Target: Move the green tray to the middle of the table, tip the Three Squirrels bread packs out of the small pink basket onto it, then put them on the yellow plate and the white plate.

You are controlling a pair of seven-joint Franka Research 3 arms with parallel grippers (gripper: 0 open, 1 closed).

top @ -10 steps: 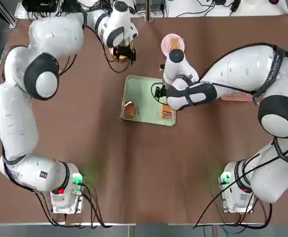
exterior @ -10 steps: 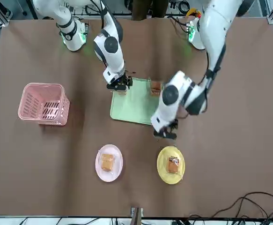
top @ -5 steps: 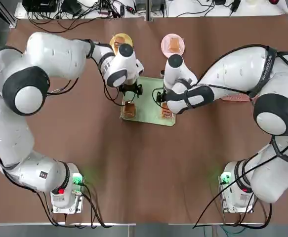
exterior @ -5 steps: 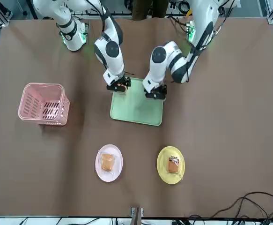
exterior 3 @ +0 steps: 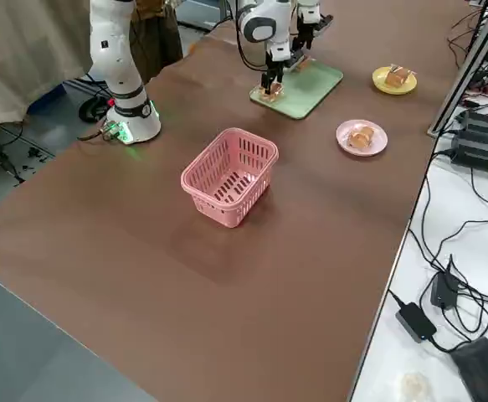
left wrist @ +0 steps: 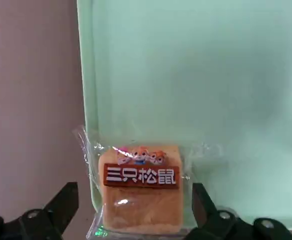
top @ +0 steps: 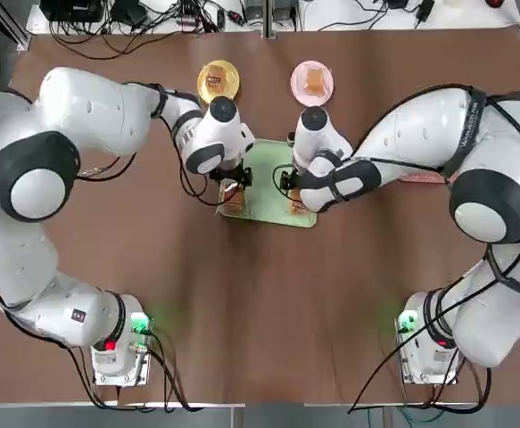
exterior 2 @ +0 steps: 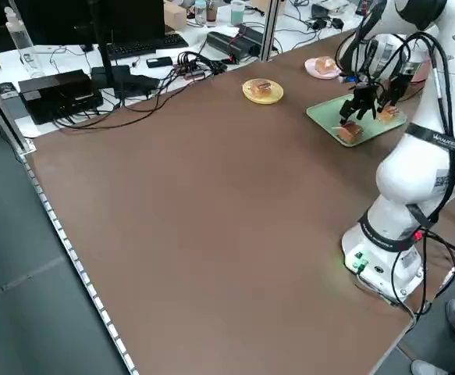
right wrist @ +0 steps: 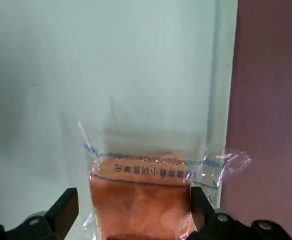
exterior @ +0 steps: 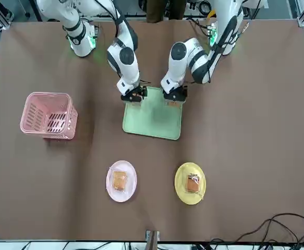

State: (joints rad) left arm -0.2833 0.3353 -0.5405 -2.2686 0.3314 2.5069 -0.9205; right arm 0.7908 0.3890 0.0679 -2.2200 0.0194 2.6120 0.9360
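Even, bright overhead light, soft shadows, no harsh glare.
Large dark-brown covered table evenly lit w/ only faint shadows under the white arms; pink plastic lattice basket casts a soft blurry shadow toward the near table edge. Green status LEDs glow at both arm bases. Wrist views: pale mint-green flat tray looks soft & washed; clear-wrapped orange-brown bread pack fairly sharp, small glint on its wrap; other pack hazier.
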